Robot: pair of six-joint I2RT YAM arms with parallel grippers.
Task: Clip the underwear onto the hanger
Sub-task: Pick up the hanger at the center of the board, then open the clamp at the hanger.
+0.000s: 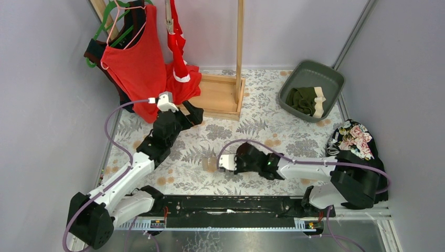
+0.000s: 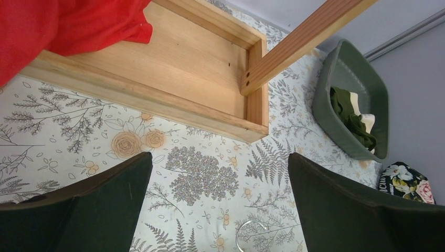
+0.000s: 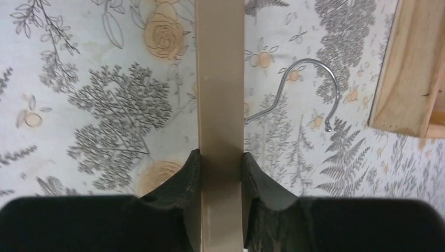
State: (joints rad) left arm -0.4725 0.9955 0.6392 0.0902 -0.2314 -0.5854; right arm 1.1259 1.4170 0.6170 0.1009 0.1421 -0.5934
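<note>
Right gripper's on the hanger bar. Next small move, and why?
Probably lift the hanger slightly. The right gripper is closed on its tan bar, which seems to lie flat on the table. The olive briefs sit unclipped in the grey bin.

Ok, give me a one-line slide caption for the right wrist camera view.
Right pincer clamped on the tan hanger, its metal hook out to one side, over the floral tablecloth near the wooden stand.

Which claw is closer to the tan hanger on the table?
Right. The right claw is clamped on the tan hanger. The left claw hangs open farther back, beside the wooden rack base.
</note>
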